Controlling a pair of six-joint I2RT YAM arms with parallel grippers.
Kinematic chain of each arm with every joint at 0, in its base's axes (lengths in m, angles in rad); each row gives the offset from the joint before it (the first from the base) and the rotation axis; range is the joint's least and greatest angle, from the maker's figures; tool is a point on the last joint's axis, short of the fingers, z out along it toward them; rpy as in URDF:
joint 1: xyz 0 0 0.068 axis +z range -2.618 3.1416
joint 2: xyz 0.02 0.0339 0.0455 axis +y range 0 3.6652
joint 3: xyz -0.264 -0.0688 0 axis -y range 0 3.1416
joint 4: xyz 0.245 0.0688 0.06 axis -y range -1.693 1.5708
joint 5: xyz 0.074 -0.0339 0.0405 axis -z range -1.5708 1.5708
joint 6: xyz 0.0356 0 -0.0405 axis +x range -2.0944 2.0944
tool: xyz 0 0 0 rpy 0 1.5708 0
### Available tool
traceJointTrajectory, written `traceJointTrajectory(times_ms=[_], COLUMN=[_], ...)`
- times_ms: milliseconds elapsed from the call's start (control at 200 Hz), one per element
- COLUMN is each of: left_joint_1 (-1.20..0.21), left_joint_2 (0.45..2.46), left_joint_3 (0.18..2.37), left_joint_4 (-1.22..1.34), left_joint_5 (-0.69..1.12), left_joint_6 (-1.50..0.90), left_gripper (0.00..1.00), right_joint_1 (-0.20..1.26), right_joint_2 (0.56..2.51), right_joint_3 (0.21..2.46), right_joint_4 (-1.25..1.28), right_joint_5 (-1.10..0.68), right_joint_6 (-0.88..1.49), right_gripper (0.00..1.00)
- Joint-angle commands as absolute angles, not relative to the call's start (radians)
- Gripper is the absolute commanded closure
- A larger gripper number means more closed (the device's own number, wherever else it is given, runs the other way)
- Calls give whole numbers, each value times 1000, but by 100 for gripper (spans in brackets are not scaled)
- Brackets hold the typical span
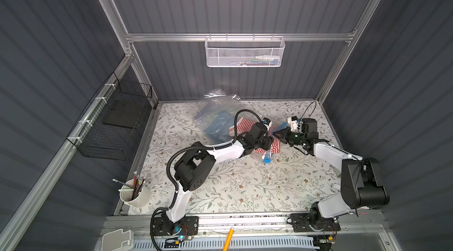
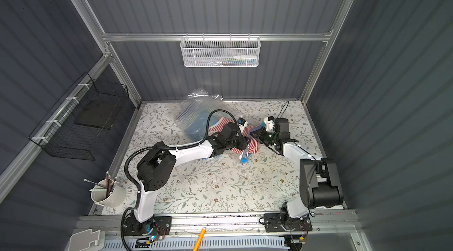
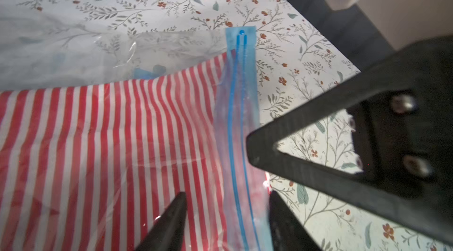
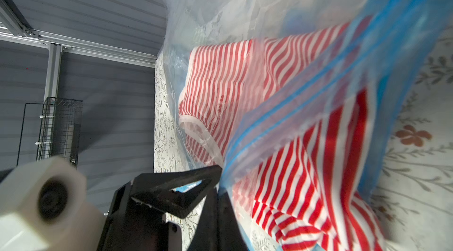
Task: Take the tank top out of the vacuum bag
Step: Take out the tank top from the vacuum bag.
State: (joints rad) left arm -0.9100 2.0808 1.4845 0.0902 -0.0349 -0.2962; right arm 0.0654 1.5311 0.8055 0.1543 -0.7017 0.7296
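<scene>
Item: tank top (image 3: pixel 122 151), red-and-white striped. I see it inside the vacuum bag (image 1: pixel 215 115), bunched at the mouth end. The bag lies towards the far middle of the table (image 1: pixel 245 188).

Vacuum bag: clear plastic with a blue zip strip (image 3: pixel 241 115) along the mouth. A blue garment (image 1: pixel 218 127) lies deeper inside.

Left gripper (image 3: pixel 227 193): jaws parted, one finger over the striped cloth and the other past the zip strip, so the bag's edge runs between them. I can't make out whether the pads touch the plastic.

Right gripper (image 1: pixel 275 135): closed, pinching the bag's zip edge, which is raised off the table there. It faces the left gripper at close range.

Surroundings, seen in both top views:
- cup of pencils (image 1: pixel 134 194) at the near-left corner of the table
- black wire basket (image 1: pixel 115 120) on the left wall
- white mesh basket (image 1: pixel 245 52) hung on the back rail
</scene>
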Motion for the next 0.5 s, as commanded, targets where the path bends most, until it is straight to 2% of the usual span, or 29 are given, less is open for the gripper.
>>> traceJointTrajectory(times_ms=[0,80,185,235,295,375,400,420,425,430,440,445,495], left_joint_1=[-905,-905,-906,-906,-906,-905,-906,-906,-906,-906,-906,-907,-907], left_joint_2=[2124,2129,2135,2138,2140,2140,2138,2137,2137,2136,2134,2134,2125], left_joint_3=[1525,1525,1530,1533,1541,1552,1554,1554,1555,1555,1555,1555,1555], left_joint_4=[29,26,15,10,4,-3,-5,-5,-5,-5,-5,-5,-5], left_joint_5=[-83,-84,-94,-94,-104,-126,-138,-148,-149,-152,-156,-157,-178], left_joint_6=[-307,-310,-308,-308,-311,-314,-317,-319,-320,-320,-320,-320,-316], left_gripper=[56,59,69,79,100,100,100,100,100,100,100,100,100], right_joint_1=[71,71,72,73,72,72,71,72,72,72,72,71,71], right_joint_2=[1528,1525,1522,1521,1522,1522,1521,1518,1518,1517,1516,1515,1503], right_joint_3=[821,818,816,816,816,815,813,813,813,812,812,812,816], right_joint_4=[167,173,176,176,176,175,174,168,168,164,162,158,108], right_joint_5=[-721,-722,-723,-721,-721,-721,-720,-716,-716,-714,-714,-709,-690], right_joint_6=[735,739,741,743,746,746,743,739,739,737,736,733,710], right_gripper=[100,100,100,100,100,100,93,77,77,71,70,65,54])
